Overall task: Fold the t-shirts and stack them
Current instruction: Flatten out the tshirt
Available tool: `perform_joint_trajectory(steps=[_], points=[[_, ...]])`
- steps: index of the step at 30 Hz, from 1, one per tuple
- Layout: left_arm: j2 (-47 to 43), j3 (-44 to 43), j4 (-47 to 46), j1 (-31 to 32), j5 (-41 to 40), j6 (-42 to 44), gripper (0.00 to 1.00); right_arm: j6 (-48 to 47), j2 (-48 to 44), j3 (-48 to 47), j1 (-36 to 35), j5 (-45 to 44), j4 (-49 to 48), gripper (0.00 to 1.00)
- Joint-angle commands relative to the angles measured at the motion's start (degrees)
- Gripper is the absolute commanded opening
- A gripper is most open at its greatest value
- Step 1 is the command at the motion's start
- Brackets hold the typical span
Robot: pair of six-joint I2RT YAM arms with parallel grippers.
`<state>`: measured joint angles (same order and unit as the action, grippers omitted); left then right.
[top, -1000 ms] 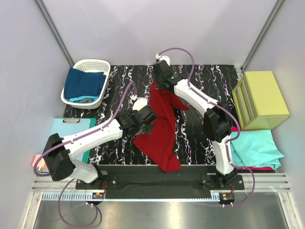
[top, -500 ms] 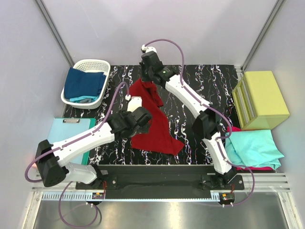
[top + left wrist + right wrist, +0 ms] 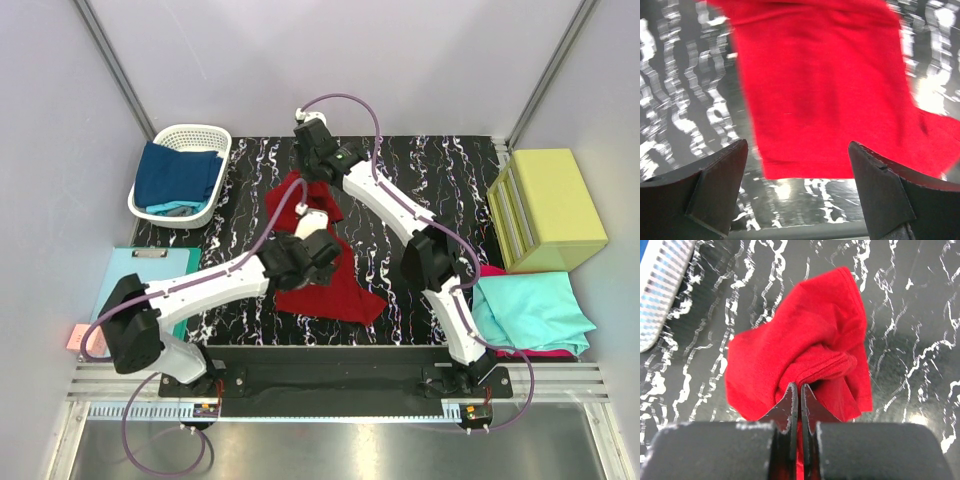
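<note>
While the black marbled table (image 3: 440, 190) carries the dark red t-shirt (image 3: 335, 290) near its middle, the right gripper (image 3: 796, 390) pinches the shirt's bunched far end (jaws pressed together), and the left gripper (image 3: 797, 146) hovers over the near hem, spread wide, holding nothing.

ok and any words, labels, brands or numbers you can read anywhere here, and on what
None can be read.
The red t-shirt, yellow-green box, clipboard and white basket show no print in any view.
The small boards by the arm bases are too small to tell.
</note>
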<state>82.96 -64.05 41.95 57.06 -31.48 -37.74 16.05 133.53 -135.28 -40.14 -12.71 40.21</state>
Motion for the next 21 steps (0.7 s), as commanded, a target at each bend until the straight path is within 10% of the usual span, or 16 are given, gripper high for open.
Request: perform_joint_trajectory(steps=[1,21], points=[[2.3,-1.7,-7.9,6.1,3.6,4.4,0.86,-1.5,-6.0,2.3,0.4,-2.6,-0.5,0.00],[19.4,-9.5,-13.4,13.5,21.1,12.9,0.82,-0.1,-6.2,4.5,2.6,1.8,-1.2,0.00]])
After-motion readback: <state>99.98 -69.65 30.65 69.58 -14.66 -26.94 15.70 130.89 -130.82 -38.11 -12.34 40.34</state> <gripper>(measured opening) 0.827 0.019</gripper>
